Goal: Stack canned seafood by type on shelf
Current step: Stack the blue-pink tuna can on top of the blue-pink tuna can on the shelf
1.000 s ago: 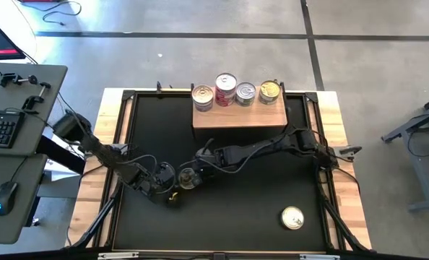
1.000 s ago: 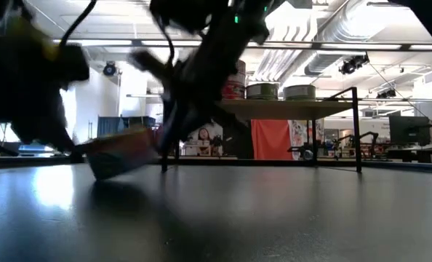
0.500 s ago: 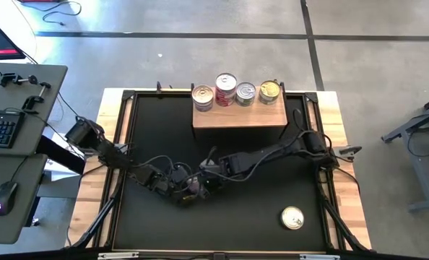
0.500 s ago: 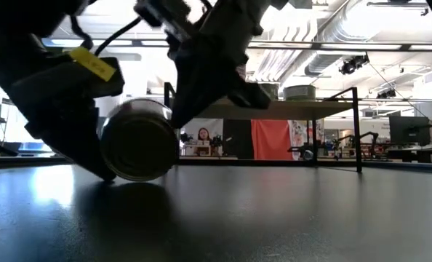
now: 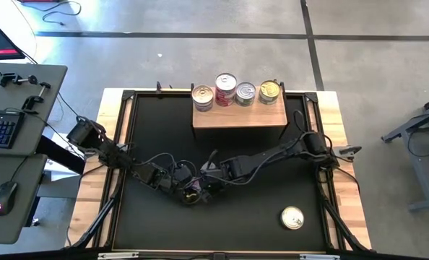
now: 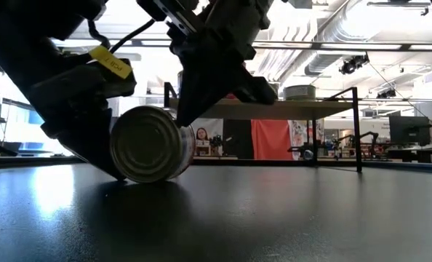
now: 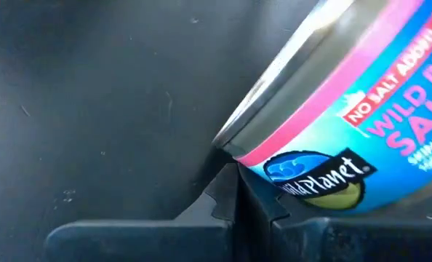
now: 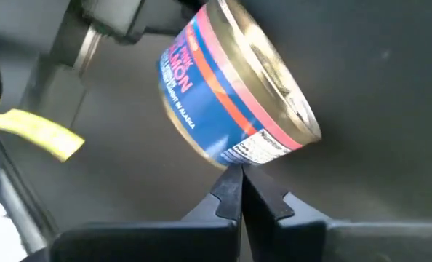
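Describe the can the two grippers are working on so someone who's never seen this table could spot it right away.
Start at the wooden shelf at the back of the black mat, then come forward to where both arms meet. Wedged between the shut left gripper and shut right gripper is the blue-and-pink can. Unlike the upright cans on the shelf and the lone can nearer the front, it's tipped on its side.

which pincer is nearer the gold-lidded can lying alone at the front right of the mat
Right. The right pincer, shut, sits mid-mat against the tipped salmon can, to the left of the lone can. The left pincer, also shut, is on the salmon can's far side, farther off.
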Controlling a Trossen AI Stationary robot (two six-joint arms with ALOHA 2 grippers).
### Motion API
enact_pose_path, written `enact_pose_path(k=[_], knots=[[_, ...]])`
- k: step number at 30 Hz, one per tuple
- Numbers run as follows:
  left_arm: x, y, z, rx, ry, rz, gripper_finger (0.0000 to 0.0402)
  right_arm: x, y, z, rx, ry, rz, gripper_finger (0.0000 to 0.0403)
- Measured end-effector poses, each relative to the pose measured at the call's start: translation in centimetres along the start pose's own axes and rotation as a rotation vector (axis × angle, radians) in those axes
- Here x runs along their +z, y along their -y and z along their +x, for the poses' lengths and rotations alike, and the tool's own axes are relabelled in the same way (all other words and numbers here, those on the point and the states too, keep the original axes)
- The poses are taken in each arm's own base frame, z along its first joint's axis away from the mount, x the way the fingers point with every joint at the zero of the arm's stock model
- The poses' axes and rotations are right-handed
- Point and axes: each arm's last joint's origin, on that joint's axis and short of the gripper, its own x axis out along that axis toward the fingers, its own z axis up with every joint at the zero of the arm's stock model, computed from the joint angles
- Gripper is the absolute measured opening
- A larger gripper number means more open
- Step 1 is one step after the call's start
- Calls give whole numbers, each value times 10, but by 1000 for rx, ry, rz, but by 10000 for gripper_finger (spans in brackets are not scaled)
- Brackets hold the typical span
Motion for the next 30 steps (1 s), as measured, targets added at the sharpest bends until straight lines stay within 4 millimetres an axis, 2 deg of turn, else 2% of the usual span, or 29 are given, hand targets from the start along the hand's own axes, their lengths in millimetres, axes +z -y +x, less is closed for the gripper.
enact_pose_path(k=[4, 10, 14, 17, 20, 25, 27, 30], knots=[[-2, 1, -1, 13, 8, 1, 0, 0, -1, -10, -9, 13, -62, 0], [-2, 2, -2, 11, 2, 11, 0, 1, -8, -44, 61, 22, -159, 1], [-2, 1, -2, 14, 1, 14, 0, 4, -9, -55, 118, 6, -280, 29], [-2, 1, -2, 15, 1, 13, 0, 7, -8, -55, 149, -8, -415, 79], [-2, 1, -2, 15, 0, 4, 0, 8, -7, -54, 148, -1, -554, 149], [-4, 3, -3, 8, -7, -61, 0, 13, -2, -54, 136, -3, -652, 264], [-5, 3, -4, 7, -7, -60, 0, 14, -1, -54, 102, 27, -714, 298], [-5, 3, -4, 6, -8, -60, 0, 12, 0, -47, 4, 65, -809, 328]])
